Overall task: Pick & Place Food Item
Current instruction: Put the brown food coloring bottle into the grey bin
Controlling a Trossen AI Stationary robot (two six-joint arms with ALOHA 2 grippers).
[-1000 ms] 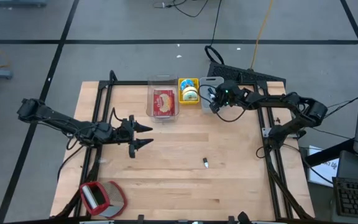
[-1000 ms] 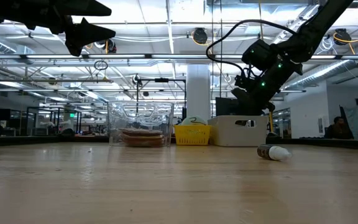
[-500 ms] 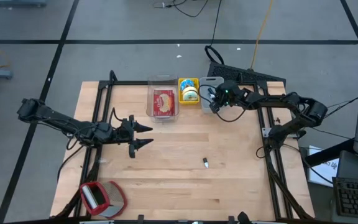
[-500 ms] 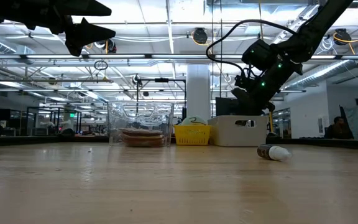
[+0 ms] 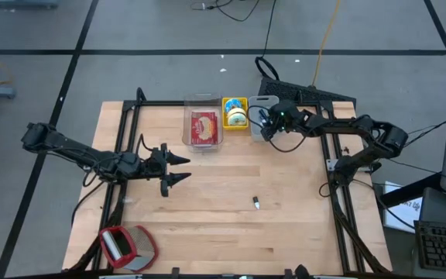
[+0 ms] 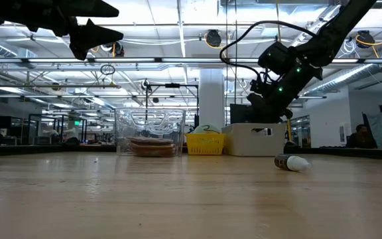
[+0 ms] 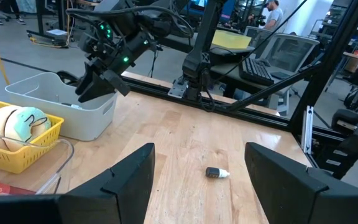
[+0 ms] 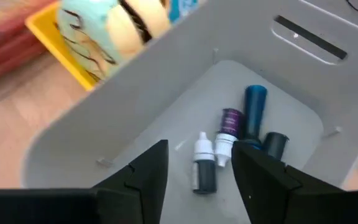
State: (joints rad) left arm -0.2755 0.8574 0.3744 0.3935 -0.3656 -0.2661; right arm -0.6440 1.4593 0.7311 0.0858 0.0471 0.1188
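Red-lidded container (image 5: 126,246) near table's (image 5: 207,194) front left corner; keyboard (image 7: 257,67) beyond right edge.

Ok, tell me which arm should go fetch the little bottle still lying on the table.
Probably the right. Its claw hangs open and empty over the white bin, where the other bottles lie, so it is free for the small bottle. The left claw hovers open, and the bin lies farther from it.

Around the wooden table (image 5: 207,186) we list: grey floor (image 5: 169,74) crossed by dark lines; a black keyboard (image 5: 444,244) beside the table's right edge; beyond its far side, a white column (image 6: 211,96), ceiling strip lights (image 6: 158,60) and glass-walled offices (image 6: 38,126).
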